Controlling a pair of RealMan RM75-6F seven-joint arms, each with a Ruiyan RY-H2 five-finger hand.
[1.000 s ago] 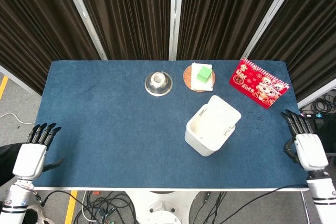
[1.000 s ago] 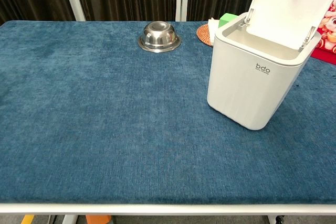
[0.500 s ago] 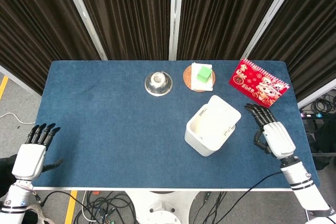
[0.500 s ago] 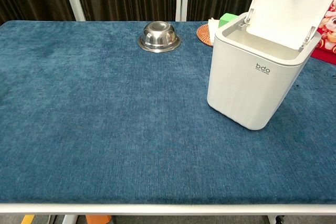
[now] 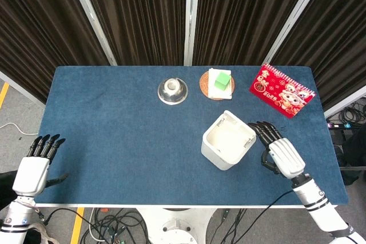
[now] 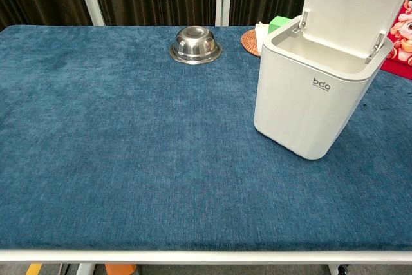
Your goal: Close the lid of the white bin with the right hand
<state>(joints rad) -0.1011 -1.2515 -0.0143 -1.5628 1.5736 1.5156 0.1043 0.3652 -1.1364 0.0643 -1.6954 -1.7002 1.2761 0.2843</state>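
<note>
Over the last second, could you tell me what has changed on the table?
The right hand swept in from the table's right edge to behind the white bin, and the lid tipped more upright. The left hand, steel bowl and red calendar stayed put.

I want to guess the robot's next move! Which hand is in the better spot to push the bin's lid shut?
The right hand. It is right behind the open lid of the white bin, fingers pointing at it. The left hand sits off the table's far left edge, open, nowhere near the bin.
</note>
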